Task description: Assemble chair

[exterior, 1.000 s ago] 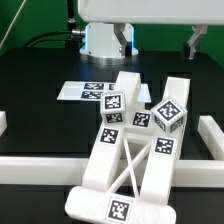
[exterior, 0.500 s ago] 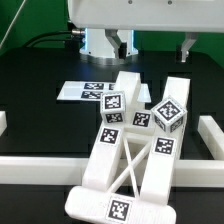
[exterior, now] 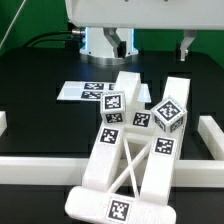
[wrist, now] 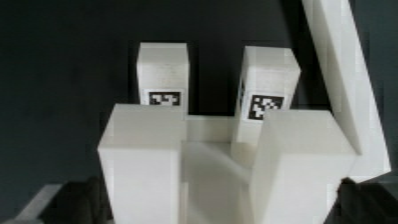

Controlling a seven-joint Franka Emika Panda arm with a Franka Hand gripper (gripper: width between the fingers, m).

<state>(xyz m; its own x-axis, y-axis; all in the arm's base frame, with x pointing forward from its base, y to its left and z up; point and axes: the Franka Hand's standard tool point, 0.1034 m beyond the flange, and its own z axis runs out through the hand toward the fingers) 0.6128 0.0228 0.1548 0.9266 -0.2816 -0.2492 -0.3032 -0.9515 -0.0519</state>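
The chair [exterior: 135,150] is found lying on the black surface [exterior: 40,125] in the near half of the exterior view, its X-braced panel nearest the camera and its long axis running away toward the robot base. Square black-and-white marker tags are borne on its blocks; no brand or readable writing is seen. Behind it the marker board [exterior: 85,91] lies flat. Farthest back, the hand [wrist: 205,205] is held above the chair, released, jaws wide, nothing grasped.
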